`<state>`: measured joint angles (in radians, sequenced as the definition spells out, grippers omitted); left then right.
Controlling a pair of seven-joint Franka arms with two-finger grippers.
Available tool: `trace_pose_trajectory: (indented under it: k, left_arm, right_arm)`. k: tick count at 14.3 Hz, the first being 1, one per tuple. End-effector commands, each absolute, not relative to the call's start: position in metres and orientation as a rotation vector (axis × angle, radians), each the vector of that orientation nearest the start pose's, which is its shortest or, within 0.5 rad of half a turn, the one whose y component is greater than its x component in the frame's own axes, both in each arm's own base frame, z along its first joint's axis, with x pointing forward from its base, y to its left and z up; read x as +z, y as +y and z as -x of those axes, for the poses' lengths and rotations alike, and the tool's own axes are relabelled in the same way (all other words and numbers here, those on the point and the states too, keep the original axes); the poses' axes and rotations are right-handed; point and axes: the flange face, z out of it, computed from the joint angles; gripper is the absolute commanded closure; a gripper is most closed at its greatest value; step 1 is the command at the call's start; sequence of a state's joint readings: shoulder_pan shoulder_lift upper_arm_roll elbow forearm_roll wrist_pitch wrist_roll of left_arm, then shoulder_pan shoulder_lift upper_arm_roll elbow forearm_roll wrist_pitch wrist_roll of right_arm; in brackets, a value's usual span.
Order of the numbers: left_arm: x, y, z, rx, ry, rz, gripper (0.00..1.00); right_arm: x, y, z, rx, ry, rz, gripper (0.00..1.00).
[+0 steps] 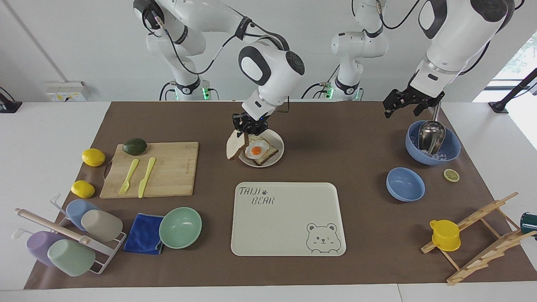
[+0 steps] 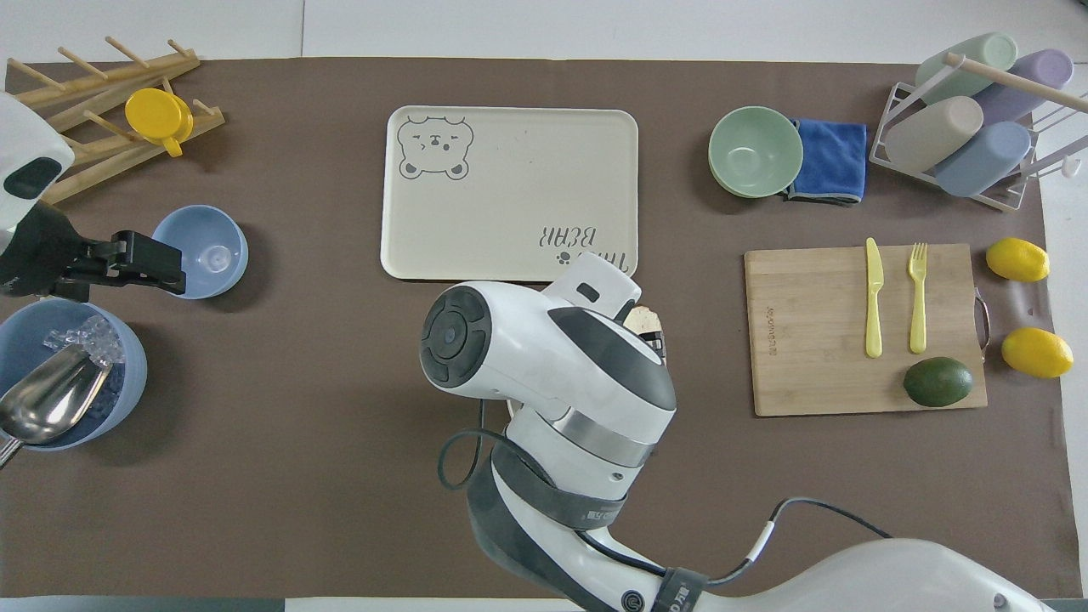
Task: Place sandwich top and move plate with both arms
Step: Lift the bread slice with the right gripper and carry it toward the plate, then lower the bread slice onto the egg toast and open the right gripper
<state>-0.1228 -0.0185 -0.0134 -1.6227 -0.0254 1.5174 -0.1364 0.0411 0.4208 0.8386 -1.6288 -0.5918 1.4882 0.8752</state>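
Facing view: right gripper point(image 1: 248, 127) is up over the plate point(image 1: 275, 158), clamped on the sandwich top point(image 1: 235, 147). The slice hangs tilted from its upper edge, over the plate rim on the side toward the right arm's end of the tabletop point(image 1: 335, 138); can't tell if its lower edge touches the rim. The toasted slice with fried egg point(image 1: 256, 150) lies flat in the plate. The cutting board point(image 1: 168, 176) sits toward the right arm's end, holding a yellow fork point(image 1: 128, 171), yellow knife point(image 1: 146, 177) and avocado point(image 1: 134, 146). The bear tray point(image 1: 288, 218) lies farther from the robots than the plate.

Left gripper point(image 1: 410, 102) waits, jaws apart and holding nothing, in the air high above the table near the small blue bowl.

Overhead view: the right arm's wrist covers the plate entirely; only a corner of the sandwich top point(image 2: 643, 319) shows past it. Left gripper point(image 2: 157, 262) is beside the small blue bowl point(image 2: 204, 251).
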Motion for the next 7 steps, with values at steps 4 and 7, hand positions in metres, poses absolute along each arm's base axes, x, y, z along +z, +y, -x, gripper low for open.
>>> trace_pose_trajectory:
  k: [4, 7]
  left_arm:
    - [0.607, -0.073, -0.528, 0.149, 0.015, 3.142, 0.0]
    - [0.607, -0.072, -0.528, 0.149, 0.01, 3.142, 0.0]
  right_arm:
    - [0.369, 0.393, -0.456, 0.113, -0.109, 3.6, 1.0]
    - [0.357, 0.397, -0.452, 0.098, -0.079, 3.582, 1.0]
